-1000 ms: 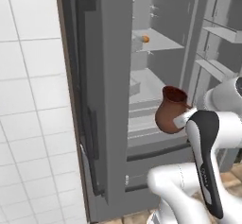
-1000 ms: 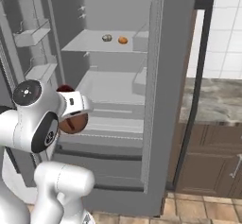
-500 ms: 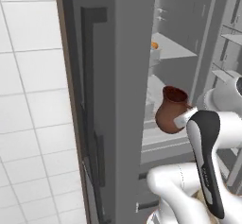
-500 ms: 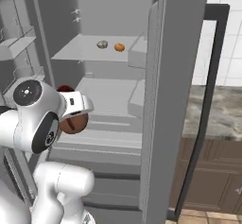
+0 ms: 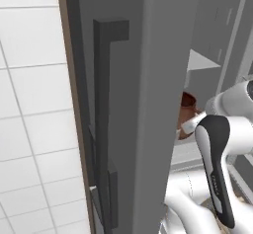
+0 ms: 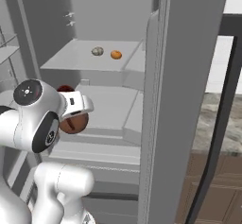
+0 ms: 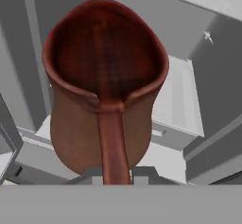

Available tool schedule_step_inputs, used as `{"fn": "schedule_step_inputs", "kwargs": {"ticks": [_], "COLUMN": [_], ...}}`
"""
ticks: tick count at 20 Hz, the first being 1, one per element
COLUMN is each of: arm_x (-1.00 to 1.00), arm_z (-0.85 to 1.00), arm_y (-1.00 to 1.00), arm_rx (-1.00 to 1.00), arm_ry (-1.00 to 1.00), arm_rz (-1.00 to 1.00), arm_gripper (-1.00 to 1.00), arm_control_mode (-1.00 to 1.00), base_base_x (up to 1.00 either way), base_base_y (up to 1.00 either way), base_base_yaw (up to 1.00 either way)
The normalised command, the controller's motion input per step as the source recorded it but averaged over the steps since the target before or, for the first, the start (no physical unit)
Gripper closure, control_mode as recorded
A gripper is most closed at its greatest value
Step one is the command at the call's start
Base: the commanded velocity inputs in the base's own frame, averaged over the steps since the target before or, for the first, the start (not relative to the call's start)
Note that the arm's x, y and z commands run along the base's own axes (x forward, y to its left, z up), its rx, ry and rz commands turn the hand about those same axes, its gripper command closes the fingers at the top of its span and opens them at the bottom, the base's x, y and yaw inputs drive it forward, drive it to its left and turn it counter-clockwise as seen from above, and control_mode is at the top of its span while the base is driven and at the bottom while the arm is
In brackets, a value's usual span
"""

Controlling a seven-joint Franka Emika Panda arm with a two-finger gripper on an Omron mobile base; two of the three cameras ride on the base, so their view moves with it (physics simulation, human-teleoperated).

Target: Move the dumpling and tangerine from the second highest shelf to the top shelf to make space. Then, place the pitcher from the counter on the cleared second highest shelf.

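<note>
Gripping the pitcher by its handle, the gripper holds it before the open fridge; dumpling and tangerine sit above; keep it upright, ease it onto the cleared shelf.

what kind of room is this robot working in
Most likely a home kitchen: an open fridge with grey shelves holding a tangerine, white wall tiles, and a stone counter over wooden cabinets.
</note>
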Motion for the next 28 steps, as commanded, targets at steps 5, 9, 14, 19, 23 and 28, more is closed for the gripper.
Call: {"fn": "schedule_step_inputs", "kwargs": {"ticks": [5,9,14,19,23,28], "arm_x": [0.09,0.25,0.33,0.41,0.45,0.56], "arm_z": [-0.08,-0.28,-0.31,-0.23,-0.13,-0.09], "arm_y": [-0.04,-0.04,-0.1,-0.08,-0.11,-0.02], "arm_rx": [0.0,0.0,0.0,0.0,0.0,0.0], "arm_ry": [-0.03,-0.04,-0.01,-0.01,-0.03,-0.03], "arm_rz": [0.0,0.0,0.0,-0.02,-0.01,-0.01], "arm_gripper": [1.0,1.0,1.0,1.0,1.0,1.0], "arm_control_mode": [-1.0,-1.0,-1.0,-1.0,-1.0,-1.0], "base_base_x": [0.17,0.0,0.0,0.0,0.0,0.0], "base_base_y": [-0.05,0.0,0.0,0.0,0.0,0.0], "base_base_yaw": [0.0,0.0,0.0,0.0,0.0,0.0]}}
